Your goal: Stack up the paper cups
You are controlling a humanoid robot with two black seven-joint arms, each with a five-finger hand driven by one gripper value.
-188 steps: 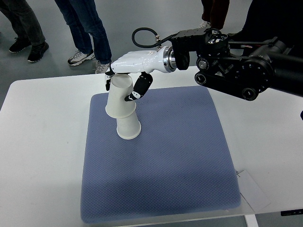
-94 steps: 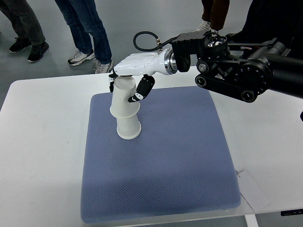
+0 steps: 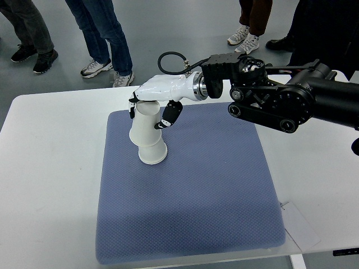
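Two paper cups stand mouth-down on the blue mat (image 3: 185,202), one over the other. The upper cup (image 3: 143,124) sits over the lower cup (image 3: 153,153), covering only its upper part, so that the lower wall and rim show beneath. The upper one leans a little toward the far left, its closed base uppermost.

The right robot hand (image 3: 150,107) comes in from the right on a black arm (image 3: 280,101) and grips the upper cup near its top. Its white palm lies over the cup's base. One dark-tipped finger (image 3: 168,115) curls down against the cup's right side, and other fingertips show at the left edge of the cup's top. The fingers are closed around the cup, not spread. A black cable (image 3: 168,60) loops up from the wrist.

The stack stands in the far left part of the mat, well in from the edges. The mat covers most of the middle of the white desk (image 3: 50,185). A sheet of paper (image 3: 300,227) lies by the mat's near right corner, partly tucked under it.

Beyond the far edge of the desk, legs and shoes of several people (image 3: 101,33) show on the grey floor.
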